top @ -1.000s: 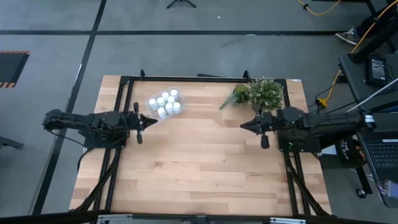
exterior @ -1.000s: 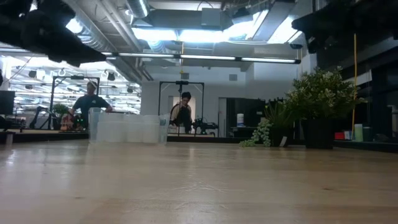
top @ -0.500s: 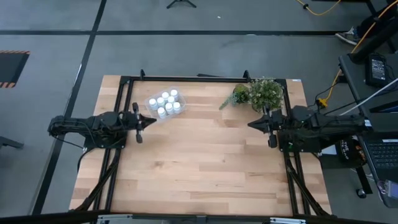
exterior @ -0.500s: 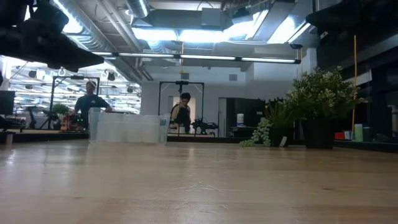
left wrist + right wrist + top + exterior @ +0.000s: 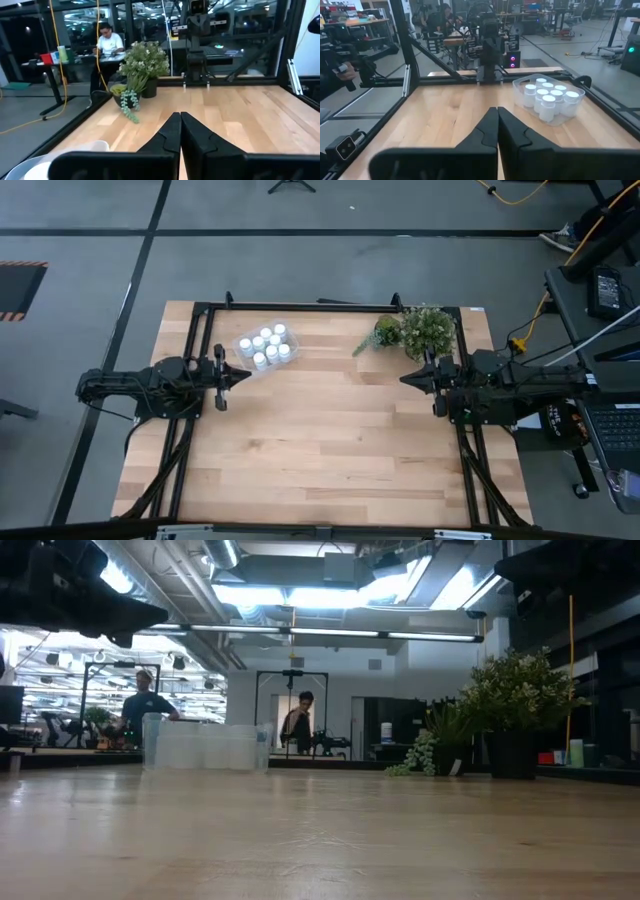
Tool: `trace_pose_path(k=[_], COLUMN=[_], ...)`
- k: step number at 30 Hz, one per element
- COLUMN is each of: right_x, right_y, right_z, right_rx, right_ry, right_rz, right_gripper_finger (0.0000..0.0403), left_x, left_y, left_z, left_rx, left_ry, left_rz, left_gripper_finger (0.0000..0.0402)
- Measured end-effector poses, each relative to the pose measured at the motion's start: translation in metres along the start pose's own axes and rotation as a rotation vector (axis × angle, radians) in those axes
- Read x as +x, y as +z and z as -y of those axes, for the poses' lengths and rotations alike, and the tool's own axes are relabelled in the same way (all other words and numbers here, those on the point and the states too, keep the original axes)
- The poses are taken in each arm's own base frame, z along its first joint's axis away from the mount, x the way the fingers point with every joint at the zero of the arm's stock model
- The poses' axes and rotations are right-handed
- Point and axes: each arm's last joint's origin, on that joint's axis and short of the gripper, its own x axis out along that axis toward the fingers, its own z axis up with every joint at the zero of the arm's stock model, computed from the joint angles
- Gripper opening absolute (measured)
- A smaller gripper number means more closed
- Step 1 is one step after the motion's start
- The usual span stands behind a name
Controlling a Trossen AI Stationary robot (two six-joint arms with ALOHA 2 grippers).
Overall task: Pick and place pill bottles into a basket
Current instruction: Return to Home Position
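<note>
The right arm has drawn back from the table centre over the last second, away from the basket (image 5: pixel 238 340); the left arm has barely moved. Nothing else has shifted.

**Task items.** The pill bottles (image 5: pixel 265 347) stand upright inside the basket, caps up and packed close together. The count appears to be eight, though the overhead view leaves the cluster too tight to be sure. No bottle lies on the table (image 5: pixel 320 450) outside the basket. The tight cluster follows from the container's shallow, small footprint.

**Left gripper.** The left gripper (image 5: pixel 243 375) hangs just beside the basket, off the corner that faces the left arm, and does not touch it. In the left wrist view its two fingers meet tip to tip with nothing between them. Judgement: this arm served the basket, so it sits closest to it.

**Right gripper.** The right gripper (image 5: pixel 405 380) is well apart from the basket, on the side toward the plant (image 5: pixel 425 330). Its fingers are likewise pressed together and carry nothing. The right wrist view looks straight across at the filled basket.

**Status.** Judged from this layout, placement is complete. Empty, closed fingers and withdrawn arms fit a return to the rest pose, which keeps both arms clear of the basket.
</note>
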Motion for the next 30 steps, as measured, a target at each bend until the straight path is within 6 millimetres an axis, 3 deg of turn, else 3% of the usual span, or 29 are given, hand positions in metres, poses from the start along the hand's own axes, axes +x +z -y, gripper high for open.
trace_pose_path(k=[6, 22, 30], right_x=[0.000, 0.001, 0.006], right_y=[0.001, 0.000, -0.029], right_z=[0.000, 0.000, 0.002], right_rx=[0.017, -0.054, -0.058], right_ry=[0.000, 0.002, 0.001], right_rz=[0.006, 0.007, 0.011], right_gripper_finger=[0.0001, 0.0001, 0.0003], left_x=[0.005, 0.005, 0.005], left_y=[-0.013, -0.013, -0.014], left_z=[0.001, -0.002, -0.002], left_rx=[-0.002, 0.072, 0.066], left_ry=[0.014, 0.119, 0.105], left_rz=[0.024, 0.004, 0.004], left_gripper_finger=[0.0002, 0.0002, 0.0003])
